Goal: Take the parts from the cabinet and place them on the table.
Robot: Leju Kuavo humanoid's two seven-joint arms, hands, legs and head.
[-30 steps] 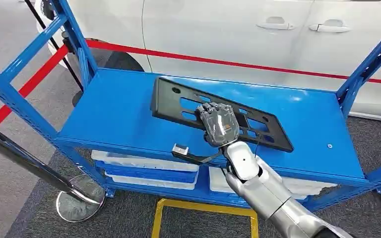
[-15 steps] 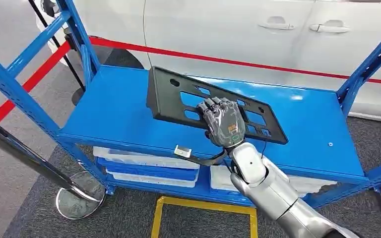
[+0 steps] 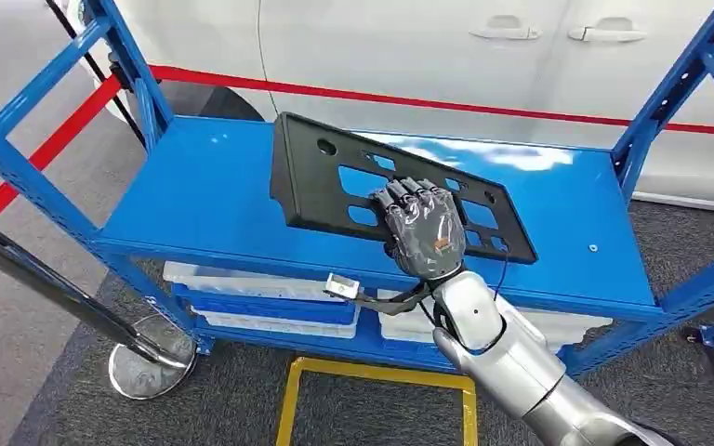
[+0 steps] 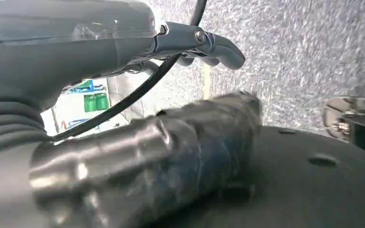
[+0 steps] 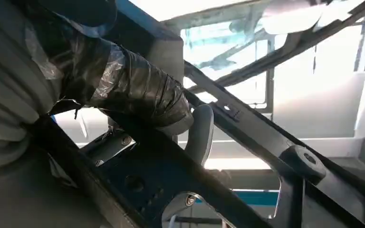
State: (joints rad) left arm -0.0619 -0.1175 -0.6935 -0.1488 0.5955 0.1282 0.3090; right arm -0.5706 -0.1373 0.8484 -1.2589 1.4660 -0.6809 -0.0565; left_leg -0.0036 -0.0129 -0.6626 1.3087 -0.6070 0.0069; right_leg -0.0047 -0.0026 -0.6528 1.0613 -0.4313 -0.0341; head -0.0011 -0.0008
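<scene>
Gripping the black slotted part — right hand fingers clamped over its near edge, tilted above the blue shelf, white car behind, stanchion base — left hand fingers' state unclear.

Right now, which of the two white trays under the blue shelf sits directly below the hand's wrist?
The right-hand white tray: the right hand gripping the black plastic panel has its wrist in front of it; the left white tray sits clear.

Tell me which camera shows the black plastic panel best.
The head view: the whole black panel shows, tilted above the blue shelf, gripped by the right hand. The right wrist view shows close-up ribs; the left wrist view shows none.
</scene>
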